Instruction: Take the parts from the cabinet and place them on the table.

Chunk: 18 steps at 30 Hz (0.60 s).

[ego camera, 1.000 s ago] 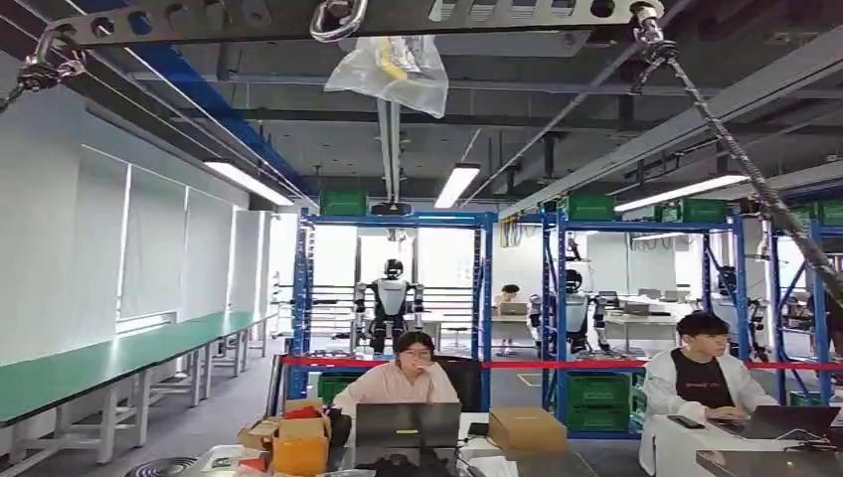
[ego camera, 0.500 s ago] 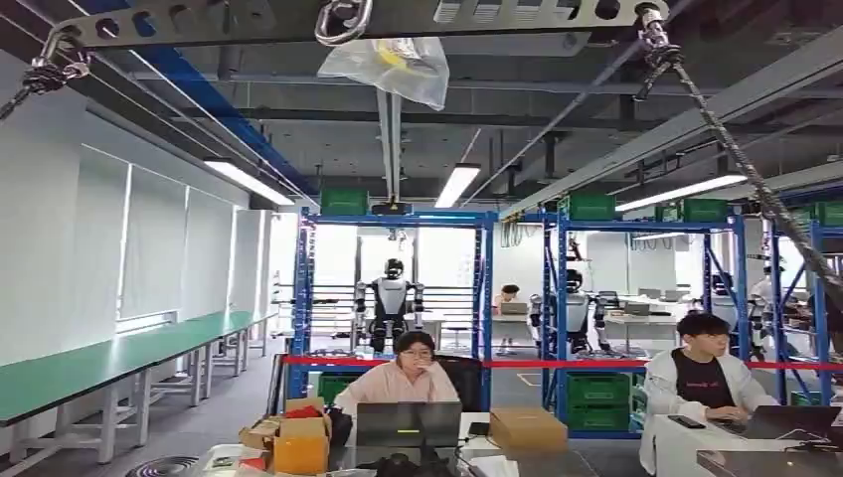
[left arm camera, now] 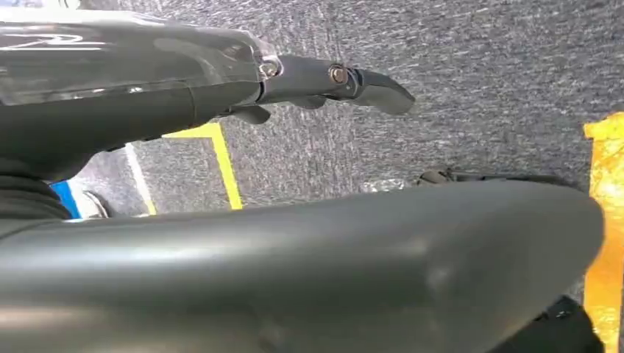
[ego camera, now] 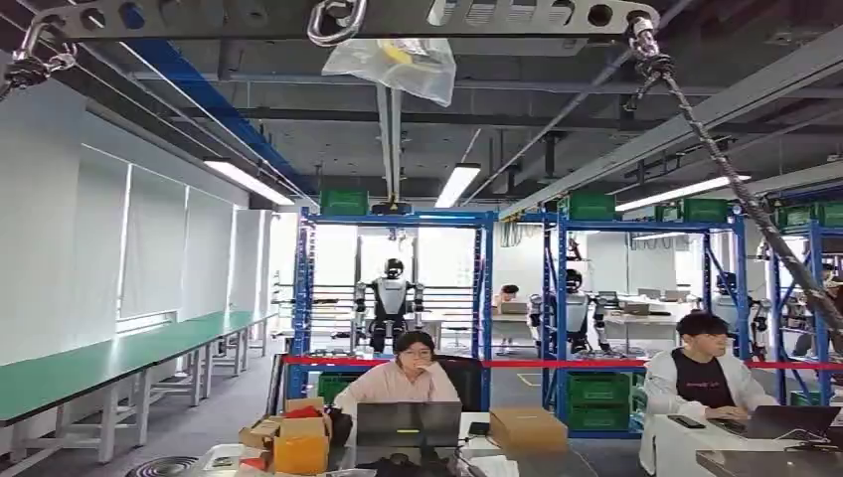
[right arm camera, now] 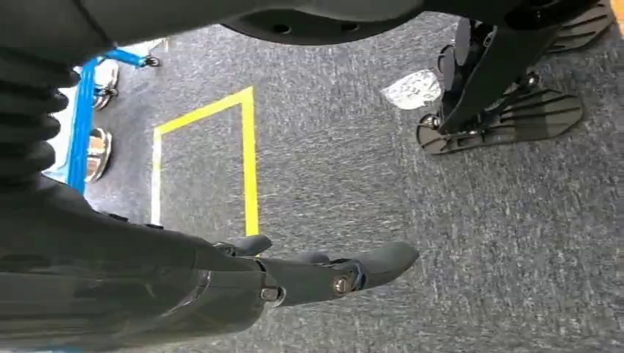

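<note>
- Down at the robot's sides, both arms hang over grey carpet: the left hand [left arm camera: 324, 77] has its fingers [left arm camera: 375, 84] stretched out straight with nothing in them, released.
- The right hand [right arm camera: 316, 279] lies the same way, its fingers [right arm camera: 383, 261] extended and apart above the carpet, grasping nothing.
- Yellow floor tape [right arm camera: 246, 158] marks a rectangle on the carpet near the right hand; the same kind of tape shows beside the left hand.
- Far ahead in the head view, blue shelving racks [ego camera: 482, 288] stand across the hall, carrying green crates [ego camera: 343, 203] on top and lower down. No parts can be made out from this distance, so where they lie I cannot tell.
- Near the bottom of the head view, a worktop [ego camera: 557, 462] carries a laptop [ego camera: 408, 424] and cardboard boxes [ego camera: 527, 429]; a person in a pink top [ego camera: 403, 383] sits behind it.
- To the right, a second person in a white coat [ego camera: 701, 383] sits at another laptop.
- Along the left wall runs a long green worktop [ego camera: 109, 358].
- A red barrier tape [ego camera: 517, 364] stretches between the racks.
</note>
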Tool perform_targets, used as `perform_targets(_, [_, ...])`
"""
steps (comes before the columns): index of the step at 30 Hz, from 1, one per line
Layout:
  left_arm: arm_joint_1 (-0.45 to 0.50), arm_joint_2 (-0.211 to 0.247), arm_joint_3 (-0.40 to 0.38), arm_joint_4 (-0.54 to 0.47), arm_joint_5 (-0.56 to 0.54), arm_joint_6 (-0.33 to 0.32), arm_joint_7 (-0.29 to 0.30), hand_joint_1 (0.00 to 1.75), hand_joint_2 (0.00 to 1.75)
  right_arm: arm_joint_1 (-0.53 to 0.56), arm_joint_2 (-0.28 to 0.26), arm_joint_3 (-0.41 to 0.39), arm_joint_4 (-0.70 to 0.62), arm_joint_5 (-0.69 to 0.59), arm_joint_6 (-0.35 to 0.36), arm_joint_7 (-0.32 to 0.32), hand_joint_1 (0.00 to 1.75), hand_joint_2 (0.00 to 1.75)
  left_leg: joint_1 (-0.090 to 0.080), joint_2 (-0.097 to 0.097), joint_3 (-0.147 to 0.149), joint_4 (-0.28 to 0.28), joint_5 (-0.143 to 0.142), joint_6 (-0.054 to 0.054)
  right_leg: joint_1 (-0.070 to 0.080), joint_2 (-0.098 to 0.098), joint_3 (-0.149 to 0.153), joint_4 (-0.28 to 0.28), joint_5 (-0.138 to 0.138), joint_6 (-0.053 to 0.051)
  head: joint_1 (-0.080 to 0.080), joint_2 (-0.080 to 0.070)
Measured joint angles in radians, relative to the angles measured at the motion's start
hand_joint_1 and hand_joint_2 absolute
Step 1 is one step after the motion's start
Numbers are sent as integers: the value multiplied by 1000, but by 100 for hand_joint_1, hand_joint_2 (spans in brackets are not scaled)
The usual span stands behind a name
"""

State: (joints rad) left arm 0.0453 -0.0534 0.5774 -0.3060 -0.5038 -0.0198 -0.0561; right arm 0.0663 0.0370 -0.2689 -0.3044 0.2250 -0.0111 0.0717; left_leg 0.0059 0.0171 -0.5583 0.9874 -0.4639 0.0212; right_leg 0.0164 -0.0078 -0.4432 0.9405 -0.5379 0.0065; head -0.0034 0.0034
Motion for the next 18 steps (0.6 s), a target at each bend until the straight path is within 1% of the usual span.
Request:
perform_targets(1, [5, 3, -29, -3, 26, 0, 3, 0, 175, 4, -1, 13, -5, -12, 0, -3, 0, 175, 0, 0, 0, 0, 0, 0, 0, 0, 0, 0, 0, 0, 0, 0])
perform_targets(3, [16, 7, -84, -11, 76, 2, 7, 0, 175, 11, -4, 38, -13, -34, 1, -10, 0, 175, 0, 0, 0, 0, 0, 0, 0, 0, 0, 0, 0, 0, 0, 0])
perform_targets(4, [19, 8, -110, -15, 99, 4, 10, 0, 0, 14, -5, 49, -16, -44, 2, -13, 0, 175, 0, 0, 0, 0, 0, 0, 0, 0, 0, 0, 0, 0, 0, 0])
perform_targets(13, [60, 25, -340, -40, 317, 15, 32, 0, 0, 43, -15, 152, -48, -140, 5, -42, 0, 175, 0, 0, 0, 0, 0, 0, 0, 0, 0, 0, 0, 0, 0, 0])
perform_targets(18, [79, 32, -452, -51, 441, 18, 45, 0, 0, 58, -20, 203, -65, -195, 9, -60, 0, 175, 0, 0, 0, 0, 0, 0, 0, 0, 0, 0, 0, 0, 0, 0])
